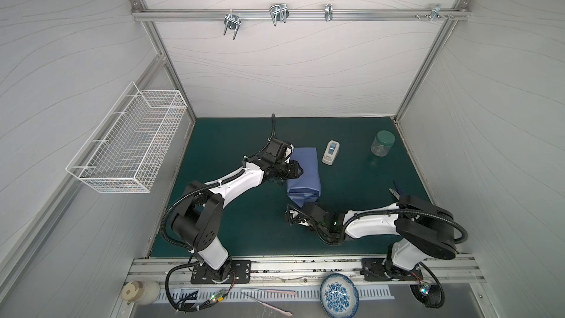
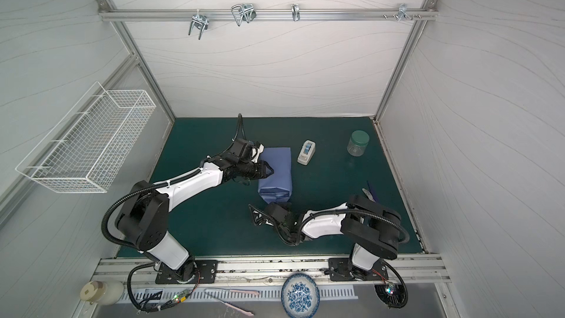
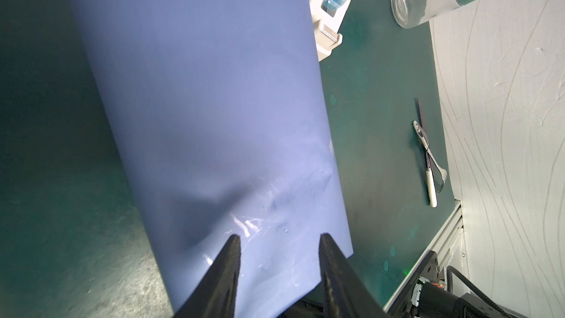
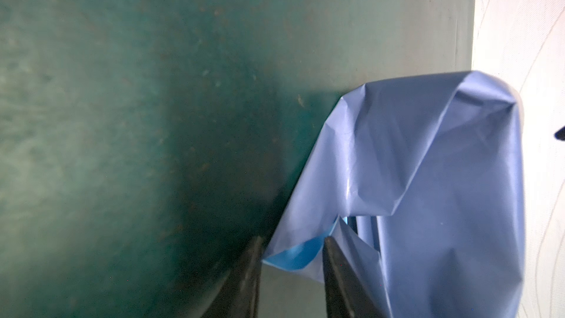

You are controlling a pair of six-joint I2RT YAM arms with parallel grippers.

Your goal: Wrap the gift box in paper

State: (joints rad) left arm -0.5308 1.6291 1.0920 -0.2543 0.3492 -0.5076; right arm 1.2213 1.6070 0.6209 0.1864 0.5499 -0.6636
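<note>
The dark green mat [image 1: 299, 131] is free behind the parcel wrapped in blue paper [image 1: 304, 168], but the small white tape dispenser [image 1: 331, 152] stands near its right side, and the clear green-lidded glass jar [image 1: 382, 143] farther right.

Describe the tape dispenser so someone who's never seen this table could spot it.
Start at the green mat and find the blue paper-wrapped parcel near its middle. Just right of the parcel's far end lies the tape dispenser: small, white, holding a blue roll, unlike the clear green-lidded jar further right.
</note>
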